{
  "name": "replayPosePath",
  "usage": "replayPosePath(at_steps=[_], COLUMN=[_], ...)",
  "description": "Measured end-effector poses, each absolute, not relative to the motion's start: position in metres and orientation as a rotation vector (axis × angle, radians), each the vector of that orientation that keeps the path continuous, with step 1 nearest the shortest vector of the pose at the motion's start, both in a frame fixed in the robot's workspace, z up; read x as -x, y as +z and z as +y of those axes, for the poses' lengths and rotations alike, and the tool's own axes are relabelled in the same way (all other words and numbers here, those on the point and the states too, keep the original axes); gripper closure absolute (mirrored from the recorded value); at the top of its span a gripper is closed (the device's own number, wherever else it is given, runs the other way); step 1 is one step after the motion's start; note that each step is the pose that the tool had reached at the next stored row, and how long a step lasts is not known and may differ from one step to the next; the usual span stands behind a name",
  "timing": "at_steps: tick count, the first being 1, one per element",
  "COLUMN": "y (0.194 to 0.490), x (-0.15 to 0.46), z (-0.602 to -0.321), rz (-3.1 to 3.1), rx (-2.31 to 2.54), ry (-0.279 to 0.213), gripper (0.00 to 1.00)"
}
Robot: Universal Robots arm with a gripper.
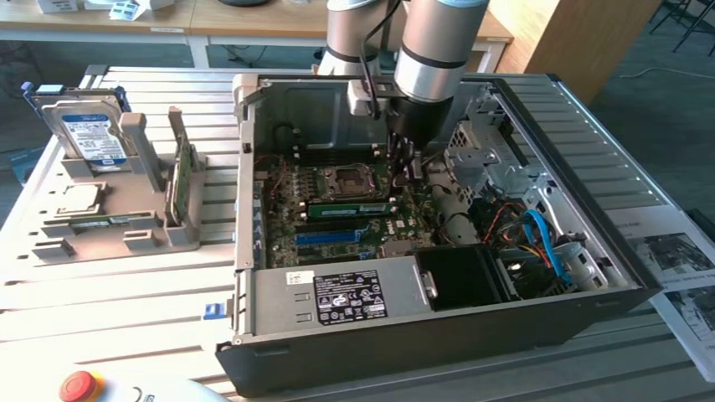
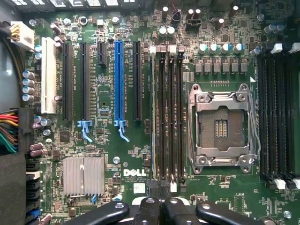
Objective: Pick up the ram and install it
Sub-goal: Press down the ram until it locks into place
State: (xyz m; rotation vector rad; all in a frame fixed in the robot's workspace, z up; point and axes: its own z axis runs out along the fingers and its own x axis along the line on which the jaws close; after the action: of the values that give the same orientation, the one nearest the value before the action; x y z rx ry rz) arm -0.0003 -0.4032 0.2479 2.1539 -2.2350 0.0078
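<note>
My end effector [image 1: 400, 165] hangs inside the open black computer case [image 1: 447, 335], low over the green motherboard [image 1: 335, 230]. Its fingers are pressed together. In the wrist view the dark fingertips meet over the near end of the bank of long black memory slots [image 2: 168, 117], beside the square silver processor socket [image 2: 220, 124]. Nothing is pinched between them.

The ram [image 1: 352, 209], a long narrow green circuit-board stick, sits on edge on the motherboard just below the processor socket in the exterior view. It lies close beside my fingertips, towards the exterior view's left. I cannot tell whether I am touching it.

A bright blue slot strip [image 2: 118, 79] runs parallel to the memory slots, further from the socket.

The case stands on a pale slatted tabletop [image 1: 112, 293]. On the exterior view's left, a grey moulded holder [image 1: 134, 226] carries an upright hard drive with a blue-and-white label [image 1: 92, 136] and a green card [image 1: 179, 180] standing on edge.
</note>
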Motion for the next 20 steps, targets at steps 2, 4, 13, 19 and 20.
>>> replayPosePath(at_steps=[2,4,13,19,20], y=[0.2497,0.2512,0.2519,0.2519,0.2519], x=[0.0003,0.0003,0.0003,0.0011,0.0017], z=[-0.4032,-0.4032,-0.4032,-0.4032,-0.4032], rz=[-2.235,-2.235,-2.235,-2.235,-2.235], rx=[-2.154,-2.154,-2.154,-2.154,-2.154], ry=[0.008,0.008,0.008,0.008,0.008], gripper=[0.90,0.90,0.90,0.90,0.90])
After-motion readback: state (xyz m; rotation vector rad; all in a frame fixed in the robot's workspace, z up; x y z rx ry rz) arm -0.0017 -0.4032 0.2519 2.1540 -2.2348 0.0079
